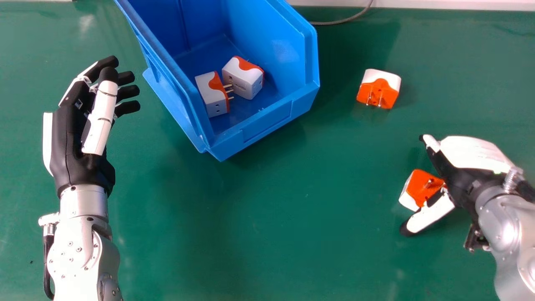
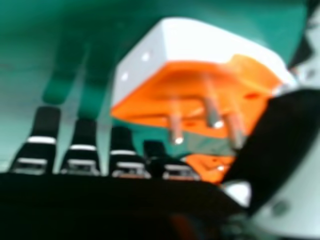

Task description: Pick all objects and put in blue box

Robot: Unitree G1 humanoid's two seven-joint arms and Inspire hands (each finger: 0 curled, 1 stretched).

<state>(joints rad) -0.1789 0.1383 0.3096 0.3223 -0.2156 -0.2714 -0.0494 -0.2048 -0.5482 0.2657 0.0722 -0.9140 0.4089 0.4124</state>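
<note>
Head view: one blue box (image 1: 267, 121), upper centre; inside, first adapter (image 1: 212, 94), white and orange, and second adapter (image 1: 246, 77), just beside it. Third adapter (image 1: 378, 90), on the green table (image 1: 292, 217), upper right. Fourth adapter (image 1: 420, 186), right of centre, partly behind the thumb of the right hand (image 1: 474, 154). Left hand (image 1: 69, 142), upper left, fingers relaxed, holding nothing

Right hand view: right hand (image 2: 46, 120), spread wide, fingers straight; fourth adapter near the thumb, prongs showing, contact cannot be told
</note>
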